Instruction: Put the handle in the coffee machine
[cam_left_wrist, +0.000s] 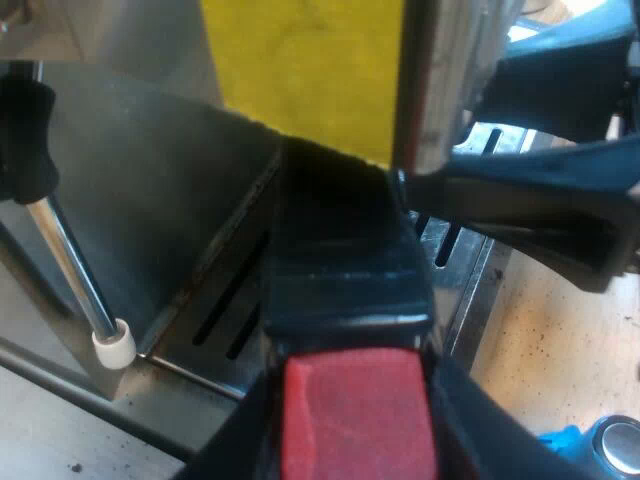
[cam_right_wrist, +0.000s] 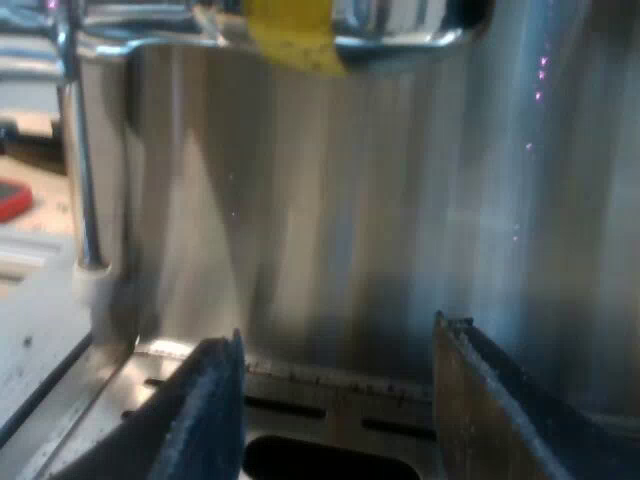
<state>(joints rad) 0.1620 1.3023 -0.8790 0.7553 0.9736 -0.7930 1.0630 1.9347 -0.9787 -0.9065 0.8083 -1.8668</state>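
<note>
Left claw (cam_left_wrist: 350, 440) pinches the dark handle (cam_left_wrist: 345, 270) at its red end (cam_left_wrist: 352, 395), aiming it over the drip tray (cam_left_wrist: 215, 335) at the espresso machine (cam_right_wrist: 350, 220), apparently for insertion; right claw (cam_right_wrist: 335, 400) hangs spread above that tray, presumably standing clear.
</note>
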